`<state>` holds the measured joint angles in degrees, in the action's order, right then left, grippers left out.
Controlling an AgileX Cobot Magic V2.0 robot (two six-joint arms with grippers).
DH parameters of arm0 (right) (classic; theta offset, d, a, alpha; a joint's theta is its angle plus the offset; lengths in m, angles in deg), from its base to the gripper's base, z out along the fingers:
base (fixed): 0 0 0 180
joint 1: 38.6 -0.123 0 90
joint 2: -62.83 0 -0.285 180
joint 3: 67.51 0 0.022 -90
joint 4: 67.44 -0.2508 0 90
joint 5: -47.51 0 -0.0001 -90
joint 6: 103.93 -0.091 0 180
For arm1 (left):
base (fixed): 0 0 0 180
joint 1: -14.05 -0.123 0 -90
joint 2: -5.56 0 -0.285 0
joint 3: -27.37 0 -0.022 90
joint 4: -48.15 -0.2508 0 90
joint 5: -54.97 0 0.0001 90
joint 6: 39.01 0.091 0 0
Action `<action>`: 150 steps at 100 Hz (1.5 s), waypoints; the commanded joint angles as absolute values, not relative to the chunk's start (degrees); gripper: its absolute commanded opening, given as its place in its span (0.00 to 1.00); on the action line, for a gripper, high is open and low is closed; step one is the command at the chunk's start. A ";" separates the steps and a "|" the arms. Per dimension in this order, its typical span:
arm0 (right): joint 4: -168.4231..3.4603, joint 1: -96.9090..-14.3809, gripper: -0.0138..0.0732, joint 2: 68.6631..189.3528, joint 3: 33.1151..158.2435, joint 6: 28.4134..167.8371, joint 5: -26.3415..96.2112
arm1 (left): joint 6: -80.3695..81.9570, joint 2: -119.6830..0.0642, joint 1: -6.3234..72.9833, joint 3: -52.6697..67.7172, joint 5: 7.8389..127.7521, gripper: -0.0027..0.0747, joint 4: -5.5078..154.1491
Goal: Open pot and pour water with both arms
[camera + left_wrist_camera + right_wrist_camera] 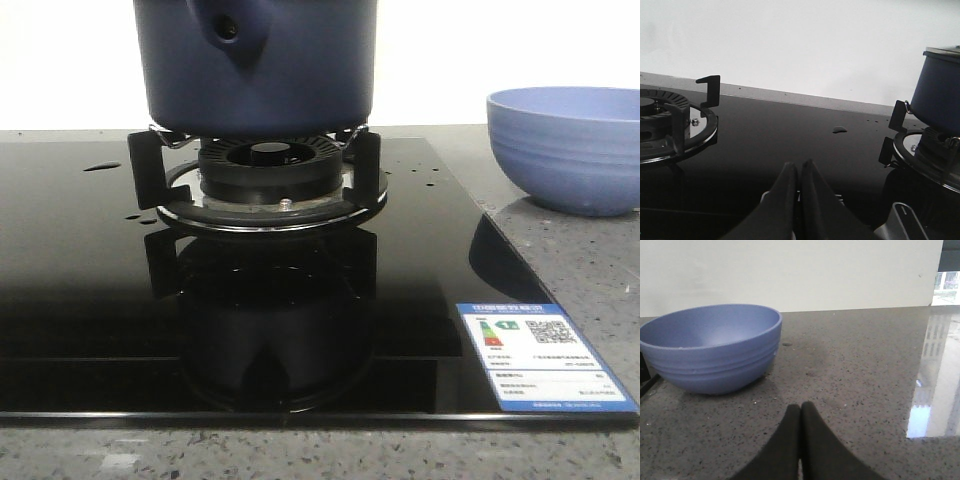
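The dark navy pot [255,65] stands on the burner stand [265,175] of the black glass hob, its handle socket [230,30] facing the camera; its top is cut off in the front view. The left wrist view shows the pot's side [938,92] with a metal rim on top. Water shows as small drops and a puddle on the hob [102,166] [839,129]. My left gripper [799,165] is shut and empty, low over the hob between two burners. My right gripper [800,407] is shut and empty over the grey counter. Neither gripper shows in the front view.
A periwinkle ribbed bowl [565,148] [712,345] sits on the speckled counter right of the hob. A second burner [667,125] with black pan supports lies left of my left gripper. An energy label [540,355] is stuck on the hob's front right corner.
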<state>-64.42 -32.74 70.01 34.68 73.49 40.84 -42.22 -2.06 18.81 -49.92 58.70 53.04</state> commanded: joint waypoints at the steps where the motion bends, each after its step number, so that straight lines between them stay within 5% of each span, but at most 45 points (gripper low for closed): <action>1: -63.86 -32.95 0.08 69.05 33.24 73.57 45.48 | -42.71 -0.45 19.25 -51.85 54.37 0.01 53.02; 115: -64.24 -32.95 0.08 69.05 33.24 73.57 46.81 | -42.71 -0.45 19.25 -51.85 54.37 0.01 53.24; 150: -83.34 -32.95 0.08 69.05 33.24 73.57 47.51 | -42.71 -0.45 19.25 -51.85 54.37 0.01 67.60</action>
